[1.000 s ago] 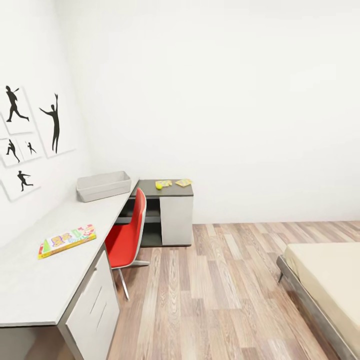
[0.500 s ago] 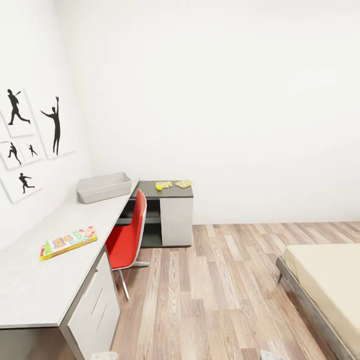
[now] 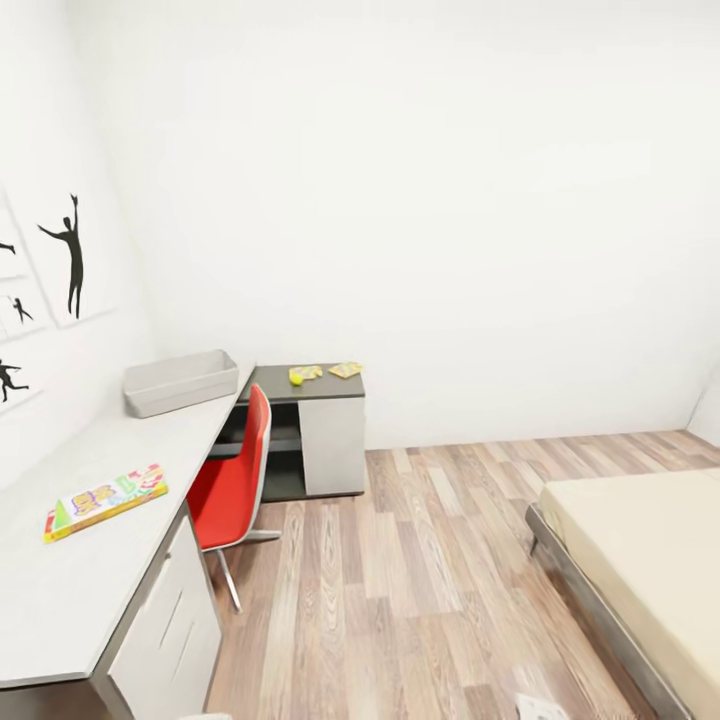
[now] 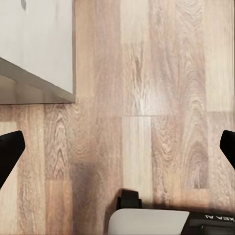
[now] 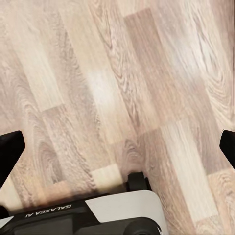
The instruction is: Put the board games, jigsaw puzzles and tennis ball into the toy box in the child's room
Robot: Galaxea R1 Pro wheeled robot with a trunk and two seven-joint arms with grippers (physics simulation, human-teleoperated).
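Toys lie spread along the L-shaped table (image 3: 120, 450) by the left wall. One board game (image 3: 104, 500), yellow, red and green, lies flat on the near grey stretch. The toy box (image 3: 180, 381), an open grey bin, stands farther along at the inner corner. On the dark corner section the tennis ball (image 3: 297, 378) sits touching one jigsaw puzzle (image 3: 308, 372), with a second puzzle sheet (image 3: 345, 369) just beside. A red chair (image 3: 235, 482) is tucked at the table. The bed (image 3: 640, 560) lies at the right, its visible part bare. Over the plank floor (image 4: 161, 98), the left hand (image 4: 117, 149) and right hand (image 5: 117, 149) both hang spread wide, holding nothing.
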